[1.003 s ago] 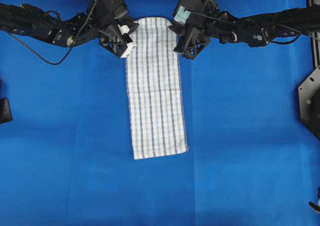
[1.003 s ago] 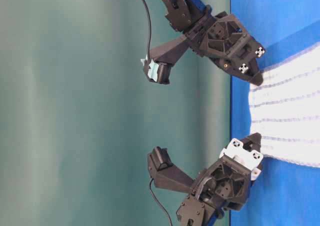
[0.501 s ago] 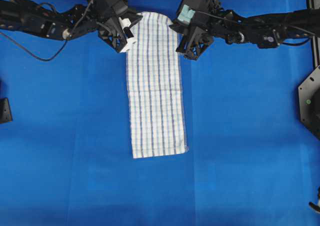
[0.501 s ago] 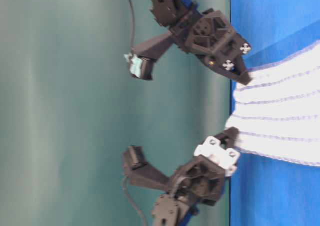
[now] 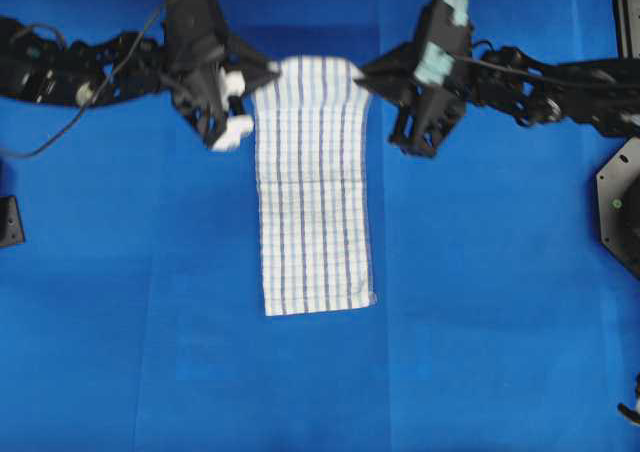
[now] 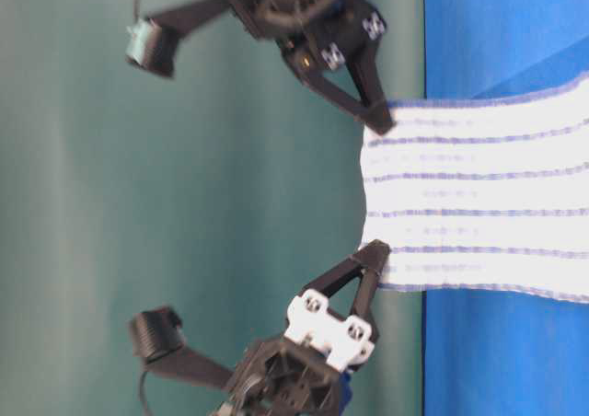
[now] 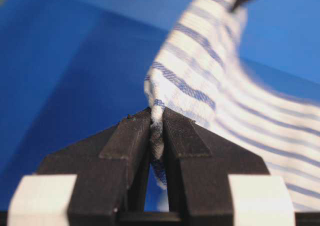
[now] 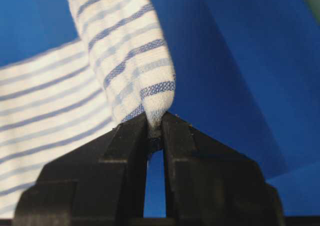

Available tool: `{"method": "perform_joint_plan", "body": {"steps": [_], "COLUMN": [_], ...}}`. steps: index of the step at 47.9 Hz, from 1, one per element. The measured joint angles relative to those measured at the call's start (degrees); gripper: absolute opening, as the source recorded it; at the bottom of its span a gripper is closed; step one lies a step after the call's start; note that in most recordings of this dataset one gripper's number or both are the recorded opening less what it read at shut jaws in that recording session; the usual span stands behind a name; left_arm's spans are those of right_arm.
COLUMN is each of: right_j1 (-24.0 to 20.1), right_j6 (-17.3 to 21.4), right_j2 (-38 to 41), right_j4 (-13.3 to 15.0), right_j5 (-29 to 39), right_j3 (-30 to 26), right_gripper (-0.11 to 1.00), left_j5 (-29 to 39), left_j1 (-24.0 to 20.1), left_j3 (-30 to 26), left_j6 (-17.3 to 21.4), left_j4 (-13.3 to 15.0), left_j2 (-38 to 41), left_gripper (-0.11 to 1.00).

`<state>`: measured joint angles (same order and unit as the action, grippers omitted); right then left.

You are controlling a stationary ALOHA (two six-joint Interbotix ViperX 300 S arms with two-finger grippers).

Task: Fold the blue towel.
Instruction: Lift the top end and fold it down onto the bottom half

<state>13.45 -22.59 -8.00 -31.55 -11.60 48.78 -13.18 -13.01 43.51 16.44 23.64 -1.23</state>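
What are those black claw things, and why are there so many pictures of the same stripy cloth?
Those are two robot arms. Each ends in a gripper with two fingers that pinch like tongs. One picture looks straight down from above, one looks from table height and comes out turned on its side, and two come from little cameras on the arms' wrists, so the fingers look huge there. On the blue sheet lies the blue towel, white with thin blue stripes. The left gripper pinches one far corner and the right gripper the other. Both are shut on the cloth, and that end is lifted off the sheet while the near end lies flat.
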Motion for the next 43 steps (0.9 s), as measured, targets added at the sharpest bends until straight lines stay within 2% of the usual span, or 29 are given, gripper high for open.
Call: {"method": "perform_joint_plan", "body": {"steps": [8,20,33,43], "right_j1": [-5.1,-14.94,-21.53,-24.43], "right_j6": [0.0,0.18,0.18,0.18], "right_j2": [-2.11,-2.55,-1.93,1.32], "right_j4": [-2.72,-6.33,-9.93,-12.74], "right_j5": [0.0,-0.26,-1.58,-2.64], "right_j3": [2.46,3.25,3.25,3.08], "right_gripper": [-0.01,-0.01,-0.01,-0.01], "left_j5": [0.44,0.09,-1.67,-3.16], "left_j1": [6.77,16.44,22.41,24.52], "left_j3": [0.97,1.14,1.23,1.14], "left_j6": [-5.54,-9.23,-14.15,-14.68], "left_j4": [-0.09,0.44,0.7,0.7], "left_j2": [-0.7,-0.79,-0.53,1.58], "left_gripper": [0.04,0.04,0.04,0.04]}}
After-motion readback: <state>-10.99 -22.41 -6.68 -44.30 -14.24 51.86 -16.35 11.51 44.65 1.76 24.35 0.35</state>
